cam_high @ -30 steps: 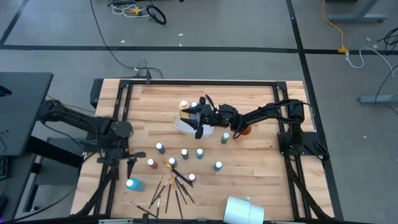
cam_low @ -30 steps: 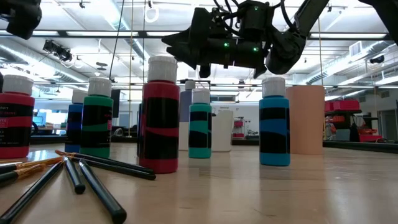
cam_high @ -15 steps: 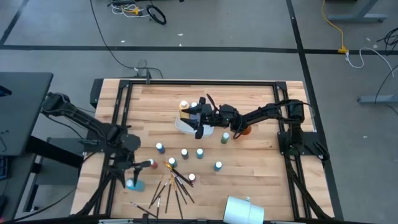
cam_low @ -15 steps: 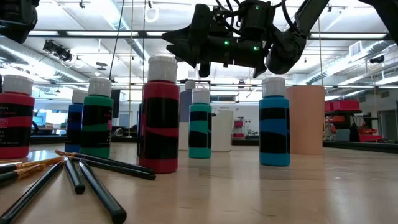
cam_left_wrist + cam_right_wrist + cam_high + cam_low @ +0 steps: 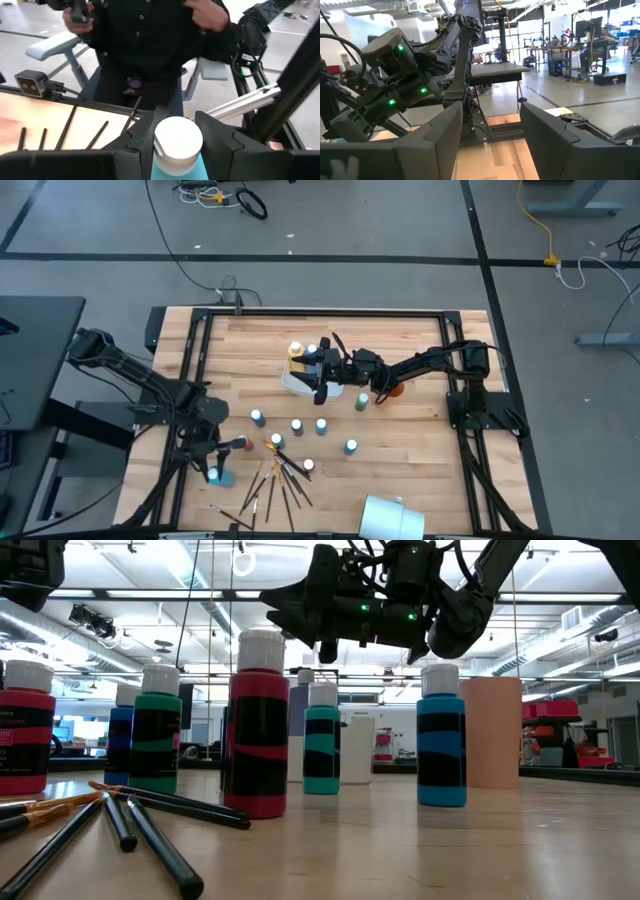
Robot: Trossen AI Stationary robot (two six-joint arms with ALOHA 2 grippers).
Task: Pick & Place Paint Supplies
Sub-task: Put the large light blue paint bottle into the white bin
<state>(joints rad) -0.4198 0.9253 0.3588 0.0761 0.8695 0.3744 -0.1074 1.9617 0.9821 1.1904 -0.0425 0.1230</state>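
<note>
Table [image 5: 400,470]: pale blond wood planks, black frame round the edge.

Arms: dark, near black; green lights glowing on the right arm's body at top centre of the low view.

Red bottle [image 5: 258,723], centre-left of the low view: red with black wavy bands, white cap.

Green bottle [image 5: 157,728], left of it: green and black bands, white cap.

Teal bottle [image 5: 322,738], centre: teal and black bands, white cap.

Blue bottle [image 5: 441,735], right of centre: bright blue and black bands, white cap.

Cylinder [image 5: 492,732] at right: plain salmon-peach.

Brushes [image 5: 120,825], lower left: black handles, one orange-tan.

Turquoise bottle [image 5: 177,150], bottom centre of left wrist view: white cap, turquoise body.

Person [image 5: 150,35]: black clothing.
</note>
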